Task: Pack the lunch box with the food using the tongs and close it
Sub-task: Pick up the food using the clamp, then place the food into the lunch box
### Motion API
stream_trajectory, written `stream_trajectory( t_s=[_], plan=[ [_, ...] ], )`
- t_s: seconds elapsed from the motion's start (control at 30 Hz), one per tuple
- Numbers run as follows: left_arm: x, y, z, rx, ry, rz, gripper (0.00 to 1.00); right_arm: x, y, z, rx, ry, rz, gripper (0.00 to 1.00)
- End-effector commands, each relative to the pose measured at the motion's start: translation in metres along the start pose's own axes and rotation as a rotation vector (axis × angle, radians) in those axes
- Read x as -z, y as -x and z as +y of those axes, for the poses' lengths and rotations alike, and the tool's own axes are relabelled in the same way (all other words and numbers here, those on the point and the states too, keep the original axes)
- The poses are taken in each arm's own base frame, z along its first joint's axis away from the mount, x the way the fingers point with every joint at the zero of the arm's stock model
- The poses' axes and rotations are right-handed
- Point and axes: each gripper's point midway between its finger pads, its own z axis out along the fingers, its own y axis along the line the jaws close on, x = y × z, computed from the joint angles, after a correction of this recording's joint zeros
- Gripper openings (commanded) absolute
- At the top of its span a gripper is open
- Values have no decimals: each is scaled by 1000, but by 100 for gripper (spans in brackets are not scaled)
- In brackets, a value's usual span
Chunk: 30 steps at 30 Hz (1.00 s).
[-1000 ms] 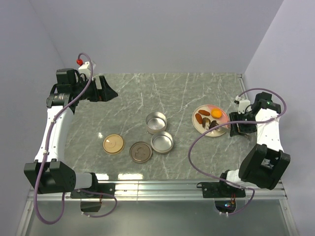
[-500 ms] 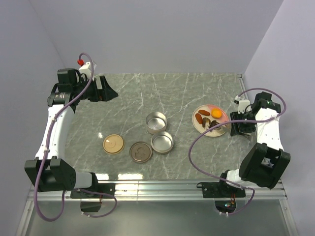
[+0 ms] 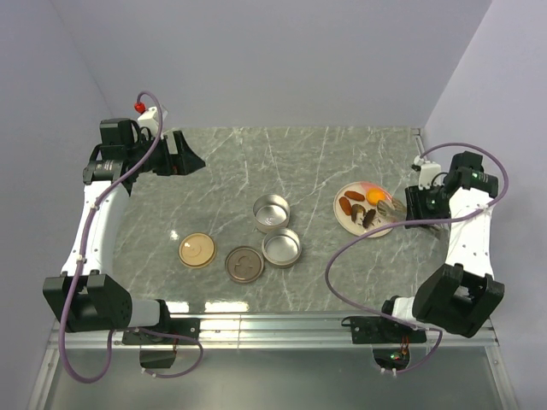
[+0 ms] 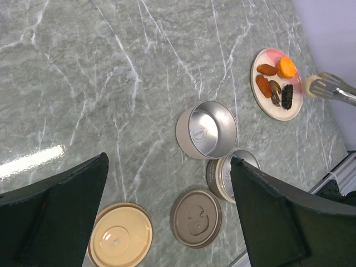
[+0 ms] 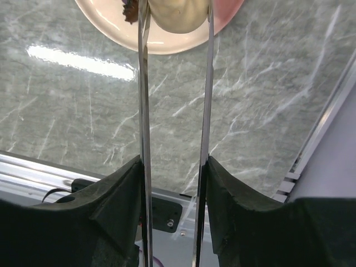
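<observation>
My right gripper (image 5: 173,167) is shut on the tongs (image 5: 143,100), one slim silver arm against each finger. The tips of the tongs pinch a pale round piece (image 5: 179,14) of food over the near rim of the pink plate (image 5: 161,41). From above, the right gripper (image 3: 416,207) is just right of the plate (image 3: 346,222), which carries an orange chunk (image 3: 375,196), reddish-brown sausage pieces (image 3: 345,207) and dark bits (image 3: 365,216). Two open steel lunch box tins (image 3: 272,212) (image 3: 281,248) stand mid-table. My left gripper (image 3: 190,159) hangs open and empty at the back left.
A tan lid (image 3: 197,250) and a brown lid (image 3: 244,264) lie flat, left of the front tin. A metal rail (image 3: 282,323) runs along the near table edge. Walls close in on the left, back and right.
The right gripper has squeezed the tongs narrower onto the pale piece, and the arm has drawn up and back toward the right. The left arm has stayed still.
</observation>
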Motion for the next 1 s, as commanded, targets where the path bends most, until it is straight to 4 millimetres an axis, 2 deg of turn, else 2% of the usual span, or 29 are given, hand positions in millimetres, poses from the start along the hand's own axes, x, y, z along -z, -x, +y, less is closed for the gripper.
stream_trajectory(
  t_s=[0.0,0.27,0.4,0.43,0.67,0.8,0.97],
  plan=[
    [5,18,-9,-29,-23,-51,97,29,17,7,53,-22,-97,52],
    [4,17,-11,-22,-34,-48,97,38,32,26,125,25,-134,51],
    [3,15,-11,-11,-39,-43,97,43,45,47,204,57,-168,51],
    [4,14,-10,-10,-36,-43,97,43,50,60,250,78,-177,50],
    [1,6,-1,1,1,-26,97,42,70,116,379,191,-213,50],
    [1,7,-1,3,2,-23,97,40,77,140,437,239,-221,50],
    [0,6,1,3,4,-20,97,35,83,159,479,267,-214,50]
  ],
)
